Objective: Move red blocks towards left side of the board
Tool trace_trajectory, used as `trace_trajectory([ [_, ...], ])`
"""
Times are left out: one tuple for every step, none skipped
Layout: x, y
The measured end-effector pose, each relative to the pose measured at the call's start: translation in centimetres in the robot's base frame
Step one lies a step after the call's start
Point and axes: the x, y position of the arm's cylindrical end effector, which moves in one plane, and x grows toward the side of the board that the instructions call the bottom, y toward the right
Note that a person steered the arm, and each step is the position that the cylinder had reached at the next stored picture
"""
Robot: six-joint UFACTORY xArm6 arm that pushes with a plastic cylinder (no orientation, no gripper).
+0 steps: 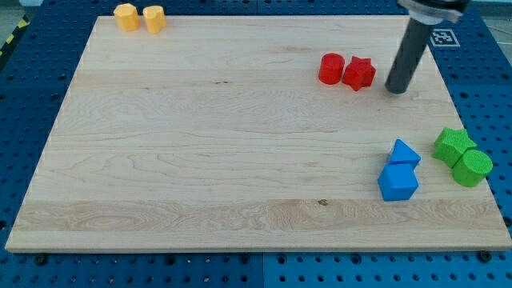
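Observation:
A red cylinder (330, 69) and a red star block (359, 74) sit touching each other at the upper right of the wooden board (200, 144). My tip (396, 90) is on the board just to the right of the red star, a small gap away from it. The dark rod slants up toward the view's top right.
Two yellow blocks (126, 16) (154, 18) sit at the top left corner. A blue triangular block (404, 153) and a blue cube (398, 182) are at the lower right. A green star (454, 145) and a green cylinder (472, 168) lie by the right edge.

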Motion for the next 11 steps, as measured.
trace_trajectory([
  [-0.9, -0.8],
  [-1.6, -3.8],
  [-2.2, -7.3],
  [-3.8, -10.3],
  [-6.7, -12.8],
  [-6.9, -14.6],
  [-7.2, -13.0],
  [-6.8, -8.7],
  [-5.1, -8.6],
  [-5.1, -10.3],
  [-5.1, -11.8],
])
